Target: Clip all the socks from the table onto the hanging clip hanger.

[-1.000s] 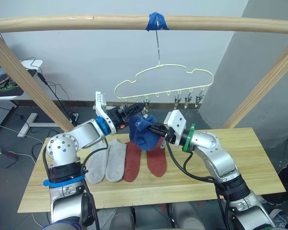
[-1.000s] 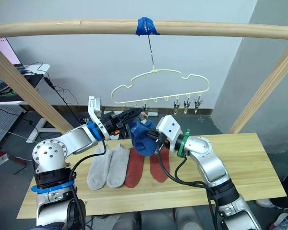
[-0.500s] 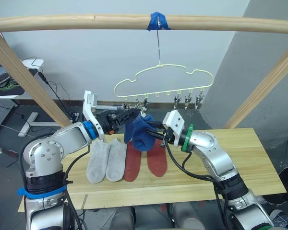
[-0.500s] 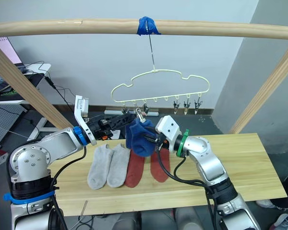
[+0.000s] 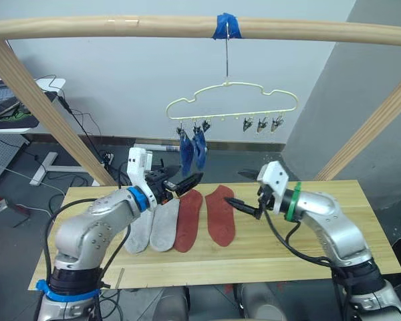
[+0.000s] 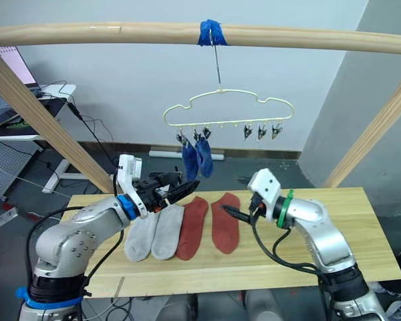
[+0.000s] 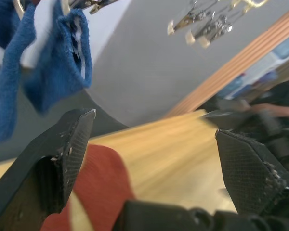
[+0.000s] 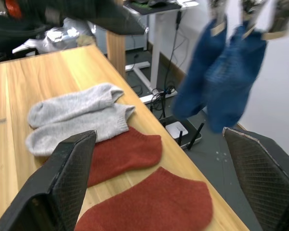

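On the table (image 5: pixel 307 251), nearest us, we see four socks in a row: two light grey socks (image 5: pixel 152 226) side by side at the robot's left, then two rust red socks (image 5: pixel 207 215) lying flat beside them toward the right. The grey pair touch each other along their long edges; the inner red sock lies against the right-hand grey one, while the outer red sock sits just beside its mate with a thin strip of wood between.

Just above the row, we note the left gripper (image 5: pixel 187 182) over the grey and red socks, its two black fingers spread wide and holding nothing; the left wrist view shows a broad gap between the fingers (image 7: pixel 62 159). The right gripper (image 5: pixel 239 204) hovers at the right edge of the outer red sock, its fingers likewise parted and empty, as the right wrist view shows.

Farther back and higher, we record the clip hanger (image 5: pixel 254 101) hanging by its long hook from the wooden pole (image 5: pixel 120 27), under a wrap of blue tape (image 5: pixel 226 25). Two blue socks (image 5: pixel 192 151) hang from clips at the hanger's left end, close together. Three clips (image 5: pixel 259 124) toward the right end hang bare.
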`<control>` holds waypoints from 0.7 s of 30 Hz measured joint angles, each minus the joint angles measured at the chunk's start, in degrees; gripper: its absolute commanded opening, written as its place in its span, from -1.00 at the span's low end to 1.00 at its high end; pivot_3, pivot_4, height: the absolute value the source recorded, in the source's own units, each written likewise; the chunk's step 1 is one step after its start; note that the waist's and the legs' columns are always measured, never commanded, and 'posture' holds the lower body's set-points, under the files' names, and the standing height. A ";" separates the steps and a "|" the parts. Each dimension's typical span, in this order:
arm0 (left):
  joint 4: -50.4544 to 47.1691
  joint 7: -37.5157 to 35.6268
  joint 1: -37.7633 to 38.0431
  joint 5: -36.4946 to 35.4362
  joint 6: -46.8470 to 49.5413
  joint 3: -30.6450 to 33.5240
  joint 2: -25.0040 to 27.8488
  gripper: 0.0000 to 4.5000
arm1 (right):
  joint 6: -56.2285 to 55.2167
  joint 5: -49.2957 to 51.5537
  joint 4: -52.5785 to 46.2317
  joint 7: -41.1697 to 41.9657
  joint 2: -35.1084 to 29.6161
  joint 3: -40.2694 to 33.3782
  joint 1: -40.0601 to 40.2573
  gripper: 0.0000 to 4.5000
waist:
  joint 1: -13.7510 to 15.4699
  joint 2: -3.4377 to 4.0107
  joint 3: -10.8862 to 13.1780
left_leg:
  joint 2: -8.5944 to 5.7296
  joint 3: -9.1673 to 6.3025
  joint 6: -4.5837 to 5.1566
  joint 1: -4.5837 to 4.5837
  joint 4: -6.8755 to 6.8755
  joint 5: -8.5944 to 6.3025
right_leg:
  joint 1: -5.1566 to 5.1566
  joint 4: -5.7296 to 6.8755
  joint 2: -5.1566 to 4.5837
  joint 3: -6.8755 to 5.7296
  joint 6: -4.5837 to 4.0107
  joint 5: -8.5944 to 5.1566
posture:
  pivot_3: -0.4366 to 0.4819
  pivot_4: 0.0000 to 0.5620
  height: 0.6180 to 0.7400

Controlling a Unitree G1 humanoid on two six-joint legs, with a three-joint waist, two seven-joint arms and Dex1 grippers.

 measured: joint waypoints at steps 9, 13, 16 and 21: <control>1.36 -1.39 0.55 13.69 -17.83 -5.20 -6.41 0.36 | 9.35 10.38 -7.63 -4.67 -1.34 -10.41 1.20 1.00 | 0.19 -0.03 0.03 | -0.01 0.07 0.01 0.00 0.00 0.00 | 0.00 -0.01 -0.02 0.02 -0.12 -0.08 | -0.40 -0.35 1.00; 4.73 -0.59 -0.26 18.90 -21.59 -7.30 -8.71 0.36 | 9.78 10.54 -8.50 -5.94 -2.37 -10.93 1.58 1.00 | 0.12 -0.05 0.05 | -0.02 0.09 0.01 -0.01 0.02 0.00 | 0.00 -0.01 -0.02 0.03 -0.12 -0.07 | -0.41 -0.36 1.00; 8.32 1.20 -1.92 22.75 -25.70 -8.36 -12.12 0.36 | 9.95 10.53 -9.57 -7.47 -2.33 -10.85 1.55 1.00 | 0.10 -0.05 0.06 | -0.02 0.10 0.01 -0.02 0.03 0.00 | 0.01 -0.02 -0.03 0.03 0.06 0.03 | -0.42 -0.37 1.00; 13.10 2.71 -3.96 26.53 -30.45 -8.91 -15.05 0.36 | 10.36 11.23 -11.92 -8.43 -2.23 -10.61 1.26 1.00 | -0.12 -0.05 0.06 | -0.02 0.08 0.02 -0.01 0.02 0.00 | 0.01 -0.01 -0.01 0.02 0.08 0.04 | -0.44 -0.39 1.00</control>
